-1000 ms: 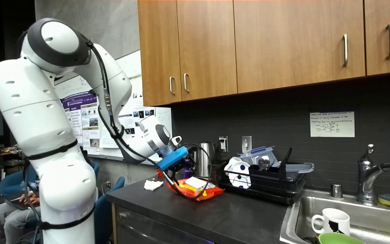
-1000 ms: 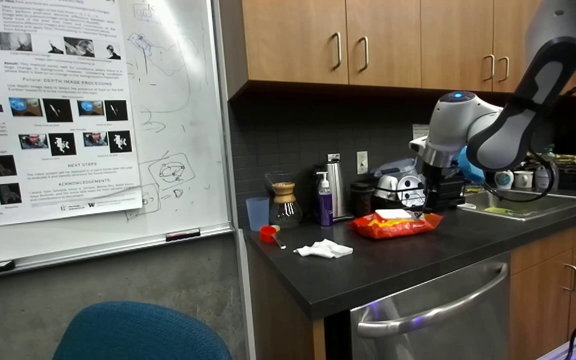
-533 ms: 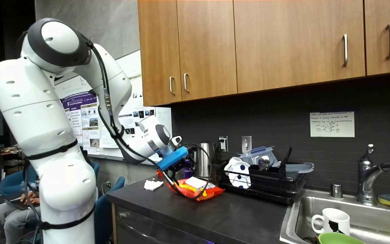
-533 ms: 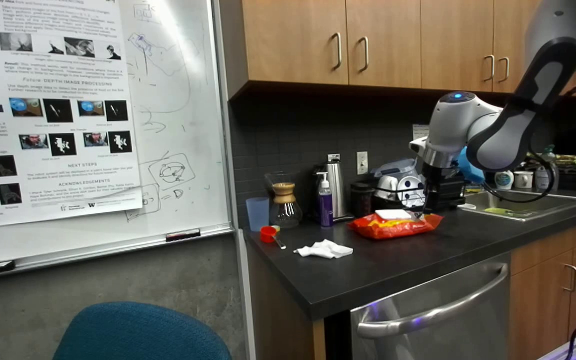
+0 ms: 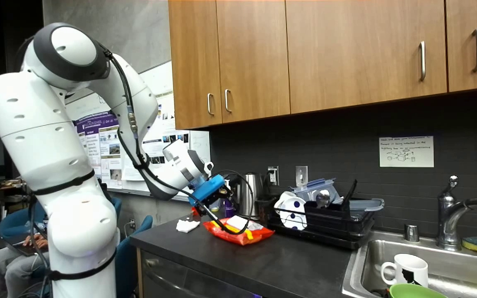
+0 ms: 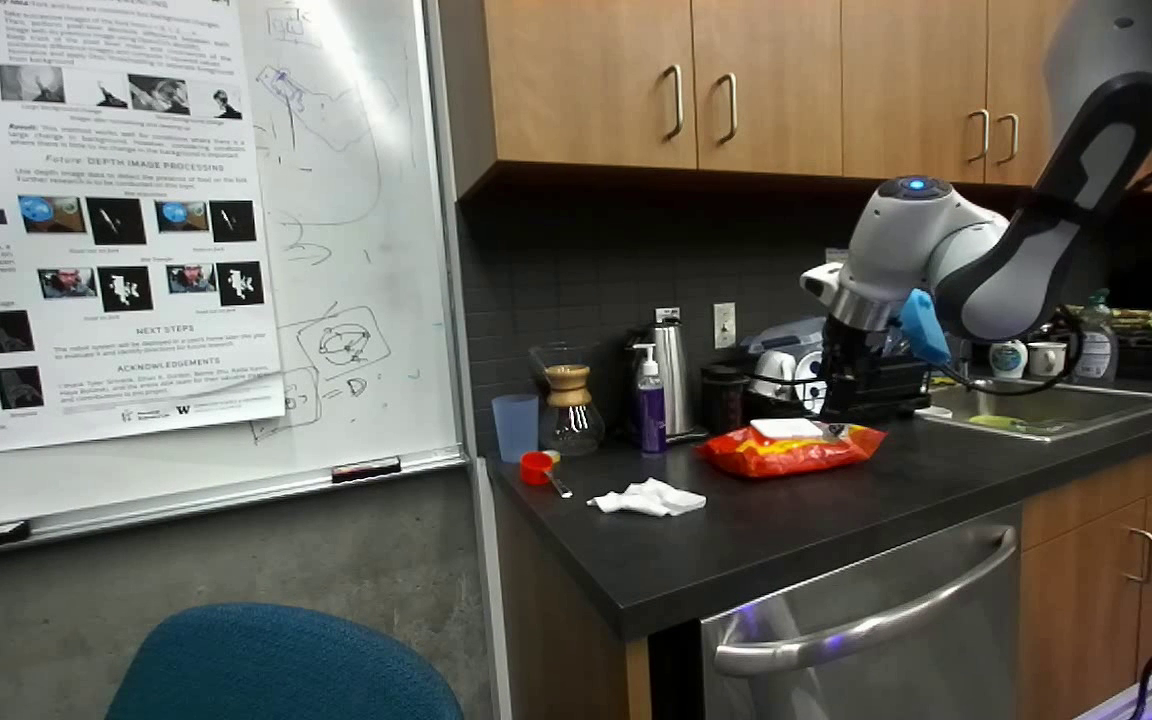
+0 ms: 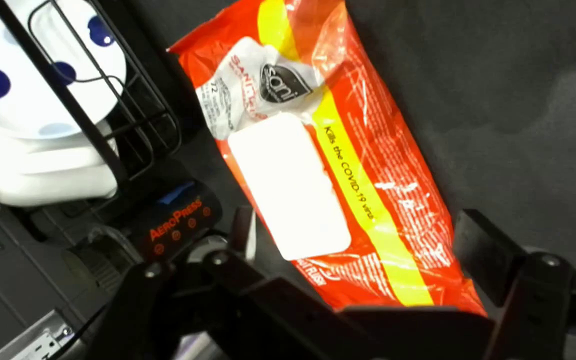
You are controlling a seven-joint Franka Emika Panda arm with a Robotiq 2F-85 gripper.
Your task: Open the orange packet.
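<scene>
since half a second before, the arm (image 6: pixel 1046 225) had lifted a little and tilted, carrying the gripper (image 7: pixel 355 225) up and slightly left in an exterior view. the orange packet (image 7: pixel 358 192) stayed put, flat on the dark countertop (image 6: pixel 756 545), its white lid (image 7: pixel 288 185) on top. from the wrist, the fingers (image 7: pixel 485 255) stood wide apart, one on either side of the packet's near end; i could not tell whether they touched it. a crumpled tissue (image 6: pixel 648 498) lay left and near of the packet, a purple pump bottle (image 6: pixel 651 410) stood left and far, and, in an exterior view, a dish rack (image 5: pixel 329 225) sat to its right.
</scene>
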